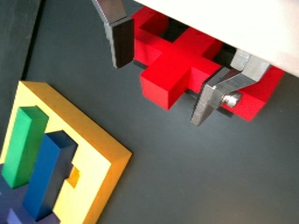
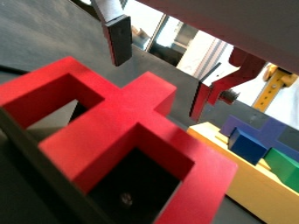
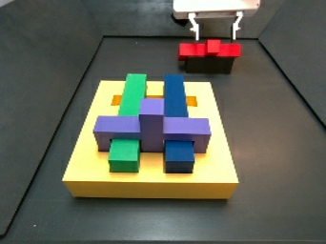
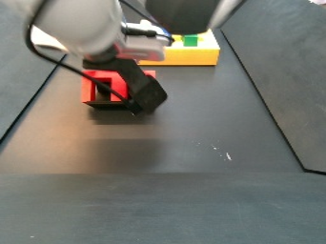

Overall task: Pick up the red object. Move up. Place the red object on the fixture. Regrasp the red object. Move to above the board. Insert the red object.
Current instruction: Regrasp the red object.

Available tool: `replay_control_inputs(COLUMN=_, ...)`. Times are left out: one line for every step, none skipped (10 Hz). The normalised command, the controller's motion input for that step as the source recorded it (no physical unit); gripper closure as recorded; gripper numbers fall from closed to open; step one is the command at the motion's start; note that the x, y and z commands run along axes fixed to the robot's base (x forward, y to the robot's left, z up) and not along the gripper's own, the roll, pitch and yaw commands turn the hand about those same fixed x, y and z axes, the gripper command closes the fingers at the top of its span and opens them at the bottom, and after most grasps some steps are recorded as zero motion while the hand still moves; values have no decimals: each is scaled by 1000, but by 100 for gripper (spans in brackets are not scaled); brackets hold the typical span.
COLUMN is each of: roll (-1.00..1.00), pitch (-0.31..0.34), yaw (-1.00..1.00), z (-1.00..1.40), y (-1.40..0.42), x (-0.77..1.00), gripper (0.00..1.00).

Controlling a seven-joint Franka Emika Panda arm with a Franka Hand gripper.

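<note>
**Red object on the fixture, jaws apart above it**

The red object is seen resting on the fixture at about 1 o'clock from the board in a side view, well apart from it. In another side view the red object is partly hidden by the arm, with the board beyond it at about 1 o'clock.

The gripper is placed just over the red object. The jaws are spread wide, one finger on each side of the central stem; nothing is gripped, and whether the pads touch the piece cannot be told. In a wrist view the gripper is shown with the same gap above the red object.

On the board, green, blue and purple blocks are carried. All stands on the dark floor.
</note>
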Motion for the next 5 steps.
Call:
replay_control_inputs(roll=751, pitch=0, yaw=0, z=246, y=-220, x=154, gripper=0)
replay_control_inputs(roll=843, pitch=0, yaw=11, z=183, y=-191, x=200, gripper=0)
replay_control_inputs(roll=977, pitch=0, yaw=66, z=149, y=-134, x=169, gripper=0)
replay_control_inputs(roll=986, pitch=-129, yaw=140, z=180, y=0, x=31, gripper=0)
replay_control_inputs(roll=1000, pitch=-120, yaw=171, z=231, y=0, x=0, gripper=0)
